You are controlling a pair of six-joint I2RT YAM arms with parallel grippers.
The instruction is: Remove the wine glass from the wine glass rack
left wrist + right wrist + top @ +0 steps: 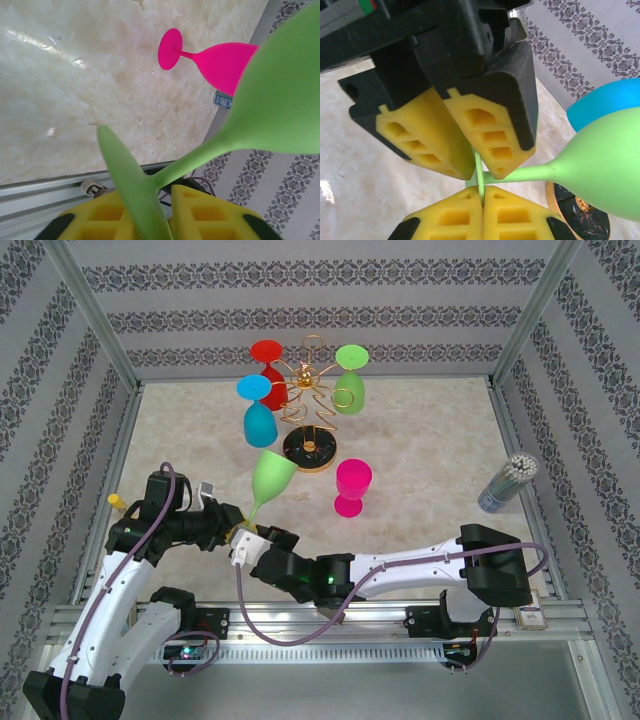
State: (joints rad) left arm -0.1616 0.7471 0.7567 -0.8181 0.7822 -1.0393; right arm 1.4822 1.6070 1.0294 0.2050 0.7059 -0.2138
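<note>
1. Lime glass point(272, 478) was already off the rack point(308, 452) & up in the air. It hung over the front-left part of the table point(430, 440), btwn the rack and the arms' bases.
2. Right gripper point(482, 200) was clamped on the thin edge of the glass's foot, pads pressed together w/ only the green rim btwn them.
3. Left gripper point(155, 200) sat on that same foot from the opposite side, one pad either side of the disc. Couldn't tell if the pads were pressing on it or just short of it.
4. Done so far: pink glass point(352, 487) stood rim-up on the table, just in front of the rack's base. So one glass looked finished and the lime one was lifted clear but not set down.
5. Left to do: red glass point(268, 360), blue glass point(258, 410) & green glass point(350, 380) hung on the wire arms, feet up, bowls down. The lime one prob. needed one gripper to let go and the other to stand it on the table.
6. Lime glass's long axis was tilted, not upright. Foot was low at the two grippers, the stem rose up & away toward the rack, and the bowl was at the far end.
7. Bowl's mouth faced up & back toward the rack, w/ the foot disc edge-on btwn the pads.
</note>
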